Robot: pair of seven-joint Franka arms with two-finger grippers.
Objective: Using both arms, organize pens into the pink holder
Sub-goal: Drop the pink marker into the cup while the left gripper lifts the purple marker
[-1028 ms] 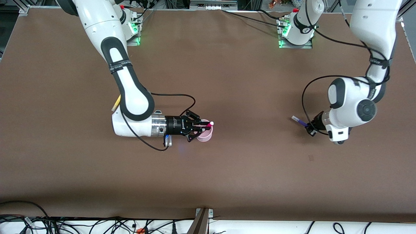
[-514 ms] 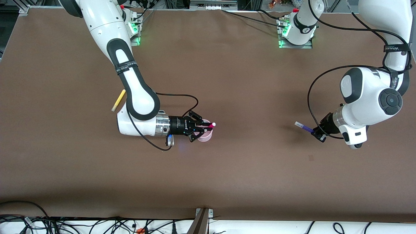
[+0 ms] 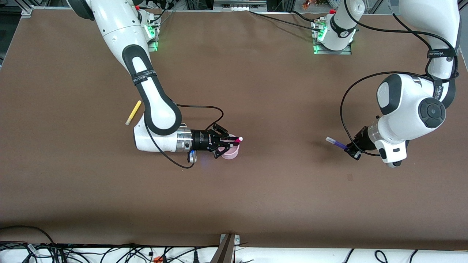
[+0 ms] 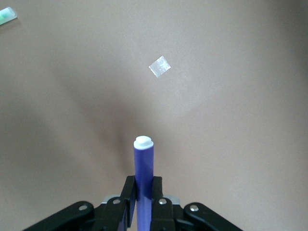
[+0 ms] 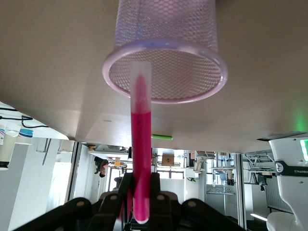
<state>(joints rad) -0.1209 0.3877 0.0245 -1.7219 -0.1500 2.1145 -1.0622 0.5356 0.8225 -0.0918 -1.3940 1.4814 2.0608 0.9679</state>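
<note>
The pink holder (image 3: pixel 231 154) (image 5: pixel 168 21) stands mid-table. My right gripper (image 3: pixel 231 141) (image 5: pixel 139 180) lies level just above its rim, shut on the magenta pen (image 3: pixel 237 139) (image 5: pixel 140 125), whose pale tip reaches across the cup's mouth. Toward the left arm's end, my left gripper (image 3: pixel 347 148) (image 4: pixel 143 185) hangs over bare table, shut on the purple pen (image 3: pixel 335 142) (image 4: pixel 143 161), white end pointing out. The yellow pen (image 3: pixel 133 112) lies on the table beside the right forearm. A green pen (image 4: pixel 6 16) (image 5: pixel 161 137) lies on the table in both wrist views.
A small pale patch of tape (image 4: pixel 159 66) is stuck on the brown table (image 3: pixel 278 109) under the left gripper. Black cables trail from both wrists. The arm bases (image 3: pixel 331 40) stand along the edge farthest from the front camera.
The right forearm has shifted toward the holder, uncovering the whole yellow pen. The left arm's wrist has swung round and the purple pen has moved a little; both grips hold.
</note>
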